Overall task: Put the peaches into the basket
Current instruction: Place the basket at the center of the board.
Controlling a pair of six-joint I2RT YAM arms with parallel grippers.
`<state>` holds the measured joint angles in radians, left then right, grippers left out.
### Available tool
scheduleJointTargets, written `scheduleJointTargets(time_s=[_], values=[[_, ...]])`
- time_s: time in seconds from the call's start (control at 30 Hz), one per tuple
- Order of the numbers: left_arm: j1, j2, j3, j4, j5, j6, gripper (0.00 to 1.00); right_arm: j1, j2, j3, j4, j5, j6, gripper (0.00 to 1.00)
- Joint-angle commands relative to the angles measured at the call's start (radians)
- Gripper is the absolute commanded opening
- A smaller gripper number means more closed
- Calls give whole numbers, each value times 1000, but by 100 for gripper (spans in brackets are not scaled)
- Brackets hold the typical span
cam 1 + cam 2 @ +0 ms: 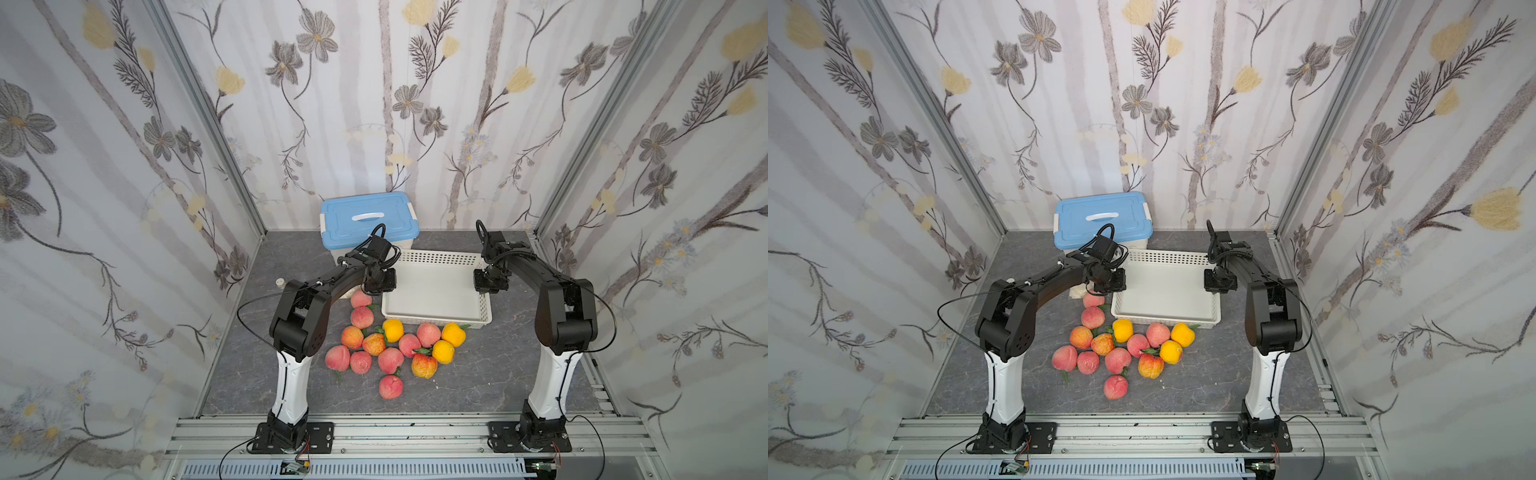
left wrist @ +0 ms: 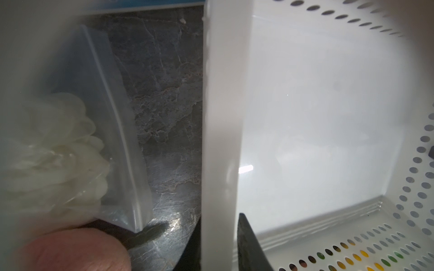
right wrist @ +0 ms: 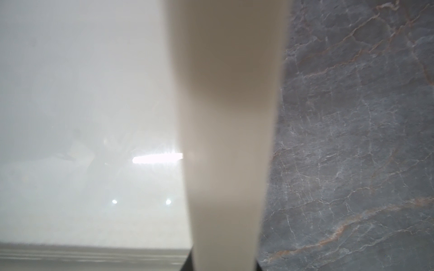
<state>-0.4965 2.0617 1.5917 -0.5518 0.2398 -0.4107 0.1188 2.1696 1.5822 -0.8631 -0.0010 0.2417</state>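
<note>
Peaches [image 1: 390, 359], fourteen by count, lay in a loose cluster on the table [image 1: 478, 374], all outside the basket [image 1: 432, 291] and in front of its near wall; most were pink-red, three were yellow, and three were orange-blushed; one pink peach [image 1: 390, 386] sat a little apart at the near end, while another [image 1: 360, 298] lay just beside the basket's left near corner, under the left gripper [image 1: 380, 289]. The basket stood at the middle of the table, just in front of the box [image 1: 368, 220] with the blue lid. The left gripper sat at the basket's left wall; its wrist view showed a dark finger [image 2: 249, 246] inside the wall and another outside it, both close against the rim, though I could not tell whether they were pressing it. The right gripper [image 1: 490, 289] sat at the right wall; in its wrist view the blurred rim [image 3: 225, 140] ran between the fingers, which were clamped on it. A clear bag [image 2: 94, 140] of whitish pieces lay on the table just left of the basket, near the left gripper; a blurred pink peach showed beside it in the left wrist view.
</note>
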Motion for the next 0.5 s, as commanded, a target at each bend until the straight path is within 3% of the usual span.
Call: scheduleJointTargets(time_s=[0.0,0.17,0.4,0.47], values=[[-1,6,0,18,9,3,28,5,2,22,29,-6,27,16],[-2,6,7,12,3,3,30,4,-1,30,30,-22,42,37],[-2,11,11,11,-4,4,31,1,-19,36,32,-17,55,47],[-2,12,19,6,-5,7,33,1,-24,35,31,-18,59,54]])
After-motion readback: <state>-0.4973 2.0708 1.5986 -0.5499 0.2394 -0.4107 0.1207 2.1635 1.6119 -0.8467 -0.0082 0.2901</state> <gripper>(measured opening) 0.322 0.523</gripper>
